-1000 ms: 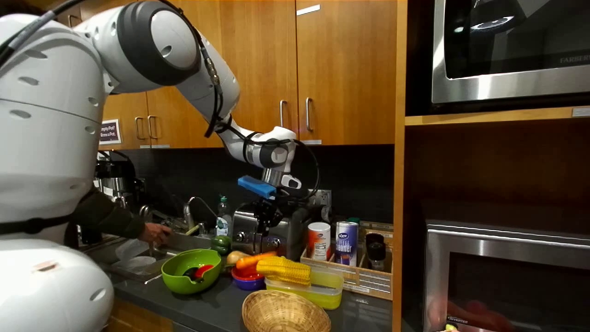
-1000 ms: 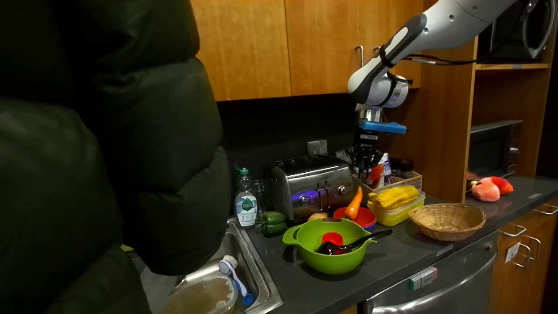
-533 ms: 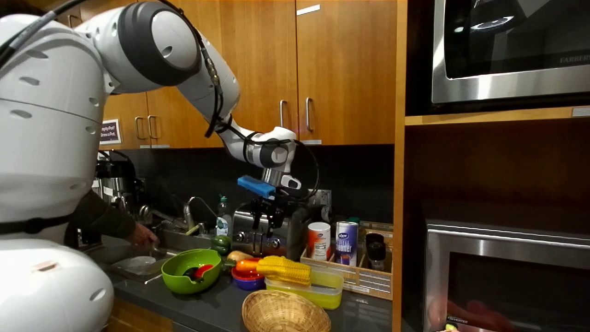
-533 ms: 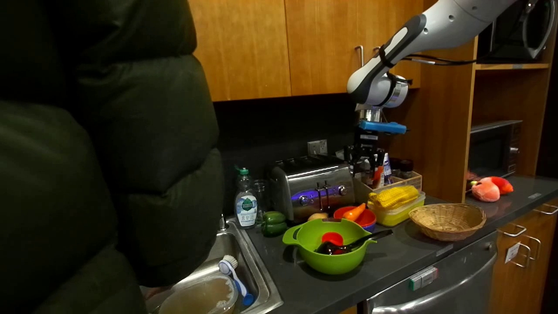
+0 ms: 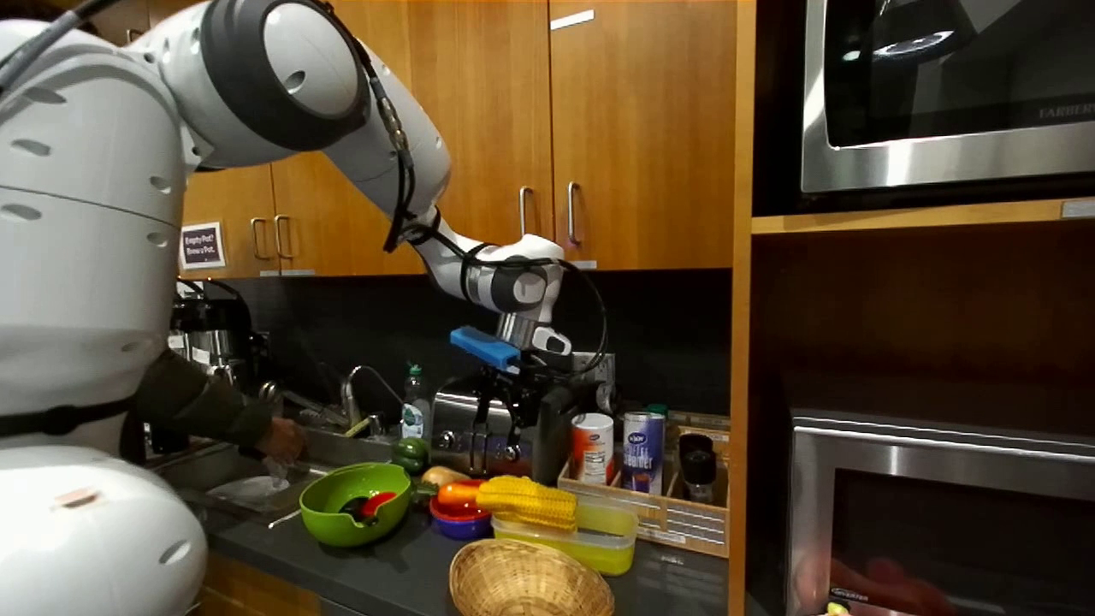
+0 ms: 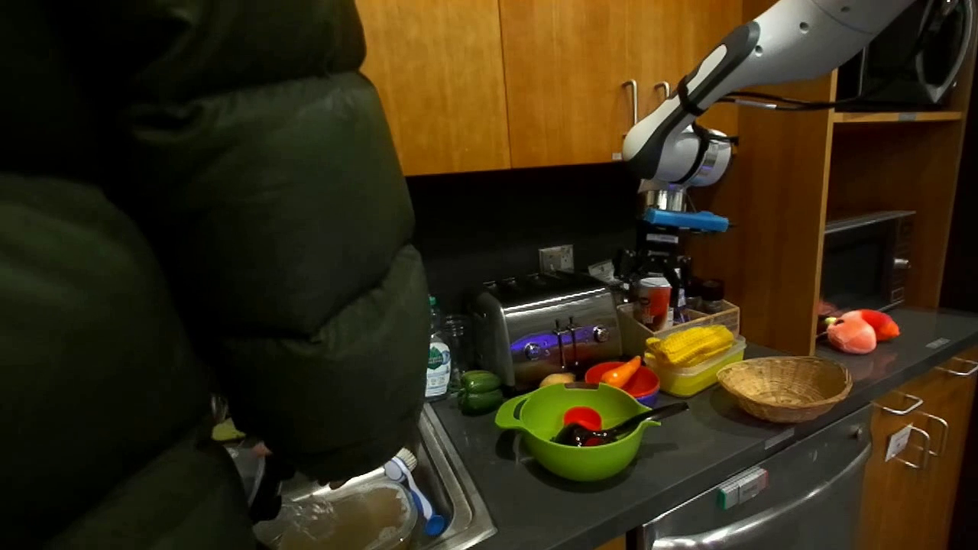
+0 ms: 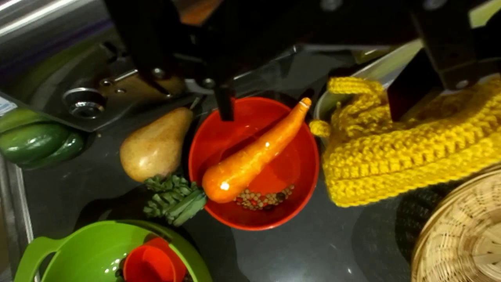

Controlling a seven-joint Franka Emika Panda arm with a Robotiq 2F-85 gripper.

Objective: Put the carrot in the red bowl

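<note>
The carrot (image 7: 250, 162) lies slantwise across the red bowl (image 7: 299, 174). Its narrow tip rests at the far rim, and its green leafy top hangs over the opposite rim. In both exterior views the carrot (image 5: 458, 493) (image 6: 621, 373) shows in the red bowl (image 6: 646, 379), which sits on a blue-purple one. Above them my gripper (image 7: 313, 115) is open, its fingers spread wide with nothing between them. One finger (image 7: 226, 105) appears over the bowl's far edge, the other over the yellow corn. In an exterior view the gripper (image 5: 498, 432) hangs before the toaster, clear of the carrot.
A lime-green bowl (image 7: 94, 239) holding a red cup and black ladle stands close by. Around the red bowl are a pear (image 7: 154, 145), green pepper (image 7: 37, 139), yellow corn (image 7: 403, 156) on a container, and a woven basket (image 6: 787, 409). A person (image 6: 321, 267) works at the sink.
My gripper has opened. The carrot, whose tip stood raised toward the fingers, has dropped to lie in the red bowl. The arm has since shifted slightly away.
</note>
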